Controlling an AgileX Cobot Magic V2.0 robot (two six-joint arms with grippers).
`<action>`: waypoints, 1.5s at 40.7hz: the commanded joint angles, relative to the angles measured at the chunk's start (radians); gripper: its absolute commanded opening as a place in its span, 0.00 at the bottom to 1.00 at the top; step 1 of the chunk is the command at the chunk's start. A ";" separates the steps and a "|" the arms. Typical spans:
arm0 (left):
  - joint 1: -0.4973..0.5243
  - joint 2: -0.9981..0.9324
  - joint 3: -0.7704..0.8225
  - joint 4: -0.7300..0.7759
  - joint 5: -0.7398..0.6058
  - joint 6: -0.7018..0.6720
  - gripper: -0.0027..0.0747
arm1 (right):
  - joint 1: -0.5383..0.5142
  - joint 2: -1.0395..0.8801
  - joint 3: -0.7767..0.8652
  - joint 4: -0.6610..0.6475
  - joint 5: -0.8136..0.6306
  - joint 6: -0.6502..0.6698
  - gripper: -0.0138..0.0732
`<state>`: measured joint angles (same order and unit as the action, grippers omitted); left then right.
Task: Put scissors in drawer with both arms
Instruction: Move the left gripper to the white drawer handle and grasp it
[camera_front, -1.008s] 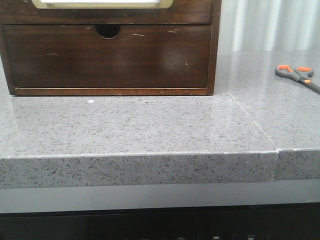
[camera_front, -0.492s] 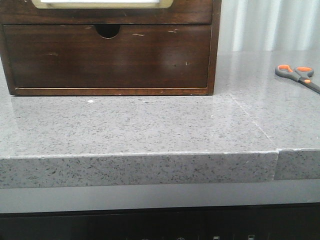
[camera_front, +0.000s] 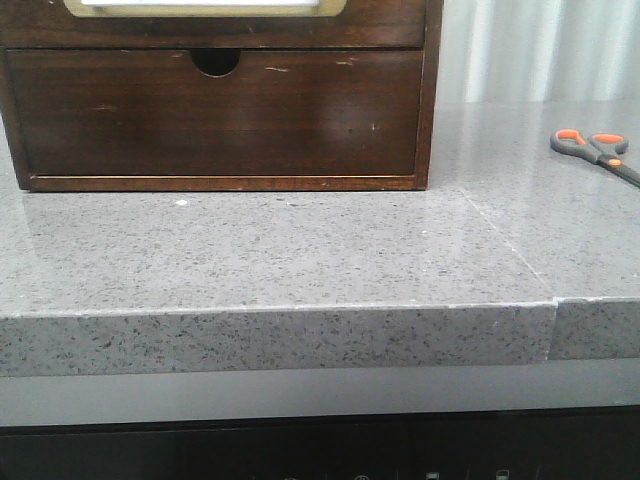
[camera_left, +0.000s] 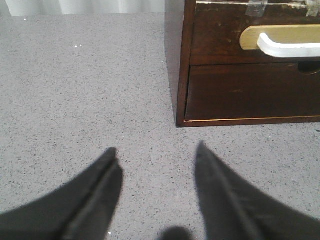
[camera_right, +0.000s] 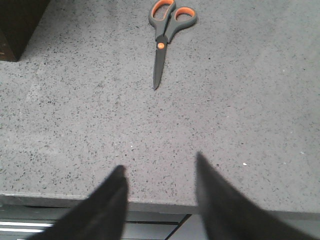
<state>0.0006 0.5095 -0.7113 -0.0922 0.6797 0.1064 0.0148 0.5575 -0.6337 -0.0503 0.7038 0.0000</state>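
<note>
The scissors (camera_front: 598, 152) lie flat on the grey stone counter at the far right, closed, with dark grey handles and orange loop lining. They also show in the right wrist view (camera_right: 165, 37), well ahead of my right gripper (camera_right: 159, 162), which is open and empty over the counter's front edge. The drawer (camera_left: 250, 35) is the upper one of the dark wooden cabinet, shut, with a white and cream-tan panel (camera_left: 280, 40); only its lower rim (camera_front: 205, 8) shows in the front view. My left gripper (camera_left: 157, 150) is open and empty, low over the counter, short of the cabinet's corner.
The cabinet's lower plain drawer (camera_front: 215, 115) with a semicircular notch (camera_front: 215, 62) is shut. The counter (camera_front: 280, 250) has a seam (camera_front: 510, 245) running toward its front edge. A pale curtain (camera_front: 540, 50) hangs behind.
</note>
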 joint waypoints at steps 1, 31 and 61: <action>-0.002 0.011 -0.023 -0.014 -0.076 -0.011 0.68 | 0.001 0.011 -0.028 -0.020 -0.059 -0.017 0.75; -0.002 0.375 0.002 -1.248 -0.046 0.526 0.67 | 0.001 0.011 -0.028 -0.020 -0.057 -0.017 0.75; -0.002 0.812 -0.115 -1.768 0.221 0.855 0.67 | 0.001 0.011 -0.028 -0.020 -0.057 -0.017 0.75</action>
<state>0.0006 1.3081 -0.7655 -1.7716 0.8341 0.9591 0.0148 0.5575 -0.6337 -0.0520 0.7106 -0.0092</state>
